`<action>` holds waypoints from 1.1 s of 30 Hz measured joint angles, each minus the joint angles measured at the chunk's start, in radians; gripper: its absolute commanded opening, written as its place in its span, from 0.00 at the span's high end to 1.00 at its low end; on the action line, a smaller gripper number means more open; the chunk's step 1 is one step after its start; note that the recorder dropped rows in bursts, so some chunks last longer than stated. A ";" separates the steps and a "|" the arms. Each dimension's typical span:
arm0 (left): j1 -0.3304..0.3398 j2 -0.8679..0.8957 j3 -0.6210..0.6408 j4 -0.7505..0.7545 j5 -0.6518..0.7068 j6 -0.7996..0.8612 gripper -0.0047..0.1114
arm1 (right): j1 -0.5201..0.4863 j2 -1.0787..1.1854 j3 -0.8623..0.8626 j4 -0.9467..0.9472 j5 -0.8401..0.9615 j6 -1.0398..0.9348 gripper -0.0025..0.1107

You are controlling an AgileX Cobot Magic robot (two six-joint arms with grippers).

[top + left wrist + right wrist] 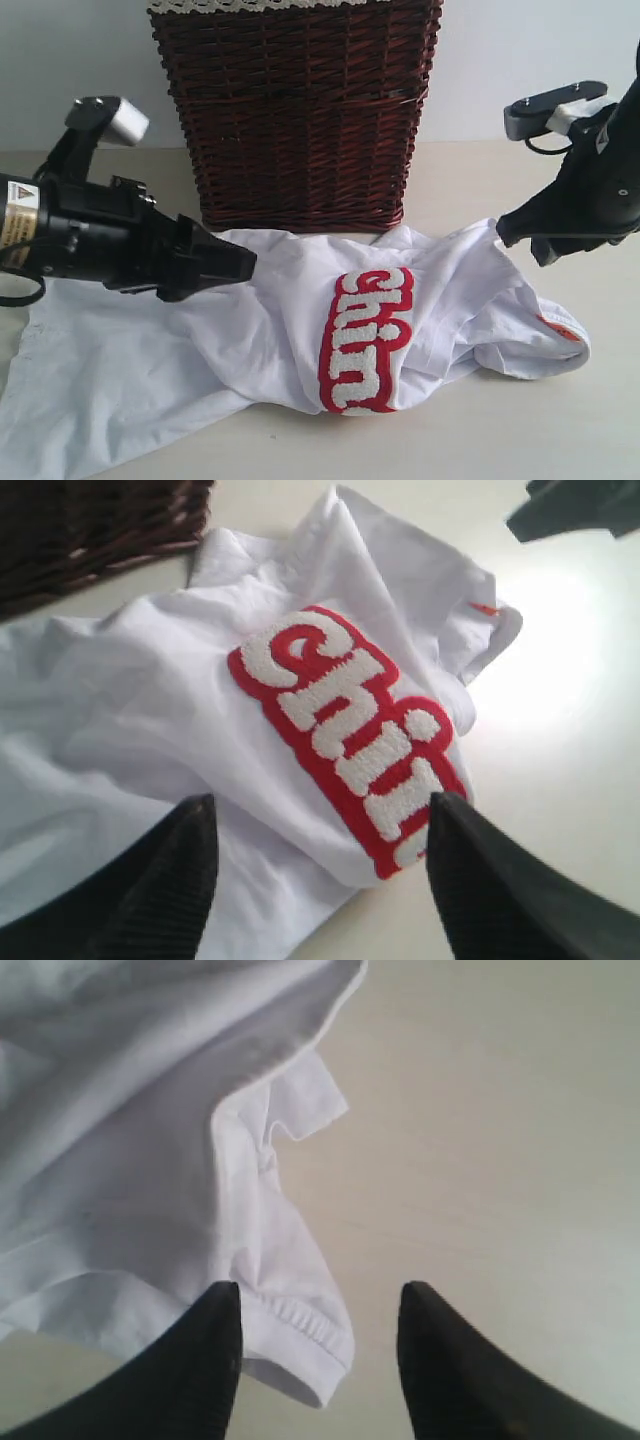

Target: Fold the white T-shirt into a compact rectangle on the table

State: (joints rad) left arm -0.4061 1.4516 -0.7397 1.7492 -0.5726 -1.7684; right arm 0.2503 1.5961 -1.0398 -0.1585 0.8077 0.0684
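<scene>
The white T-shirt (300, 330) lies on the table (560, 430), filling the lower middle and lower left of the exterior view. It is nowhere near a rectangle. The lower-left part is spread fairly flat, while the middle is humped and rucked, so the red-outlined lettering (365, 340) stands on end across the hump. At the right the cloth rolls over into a thick lip, with the small orange tag (485, 608) showing on it. I read this as a fold only half laid, with cloth gathered toward the centre and needing to be smoothed before any further crease.

My left gripper (320, 810) comes in from the middle left of the exterior view, with its tips at the edge of the hump. In its wrist view the jaws stand wide apart. The lettering and white cloth lie below and between them, and nothing is pinched.

My right gripper (320, 1295) hangs at the upper right of the exterior view, with its tips just off the shirt's raised right corner. Its jaws are also well apart. A ribbed sleeve hem (300, 1325) sits just beside one finger, and bare table lies under the gap. I see no grip there. I judge that the two arms flank the garment so each can take one side.

Behind the shirt, at top centre, stands the dark wicker basket (300, 110) with a lace trim (260, 5). The shirt's far edge reaches its foot, but I cannot tell whether they touch.
</scene>
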 measured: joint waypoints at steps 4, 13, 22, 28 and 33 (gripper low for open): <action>-0.064 0.004 0.007 0.002 0.039 0.007 0.45 | 0.000 0.077 0.000 0.059 -0.031 -0.068 0.55; -0.076 0.004 0.046 -0.001 -0.007 0.037 0.45 | 0.000 0.225 -0.047 0.123 -0.092 -0.143 0.78; -0.214 0.044 0.057 -0.001 -0.004 0.138 0.45 | 0.000 0.216 -0.088 0.184 -0.103 -0.237 0.98; -0.399 0.103 0.020 0.001 0.096 0.251 0.45 | 0.000 0.118 -0.150 0.186 -0.057 -0.242 0.98; -0.548 0.132 -0.075 0.001 0.192 0.269 0.45 | -0.002 0.052 -0.193 0.334 0.010 -0.333 0.98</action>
State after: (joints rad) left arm -0.9538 1.5841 -0.8148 1.7505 -0.3804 -1.4993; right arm 0.2484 1.6484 -1.2329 0.1758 0.8179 -0.2647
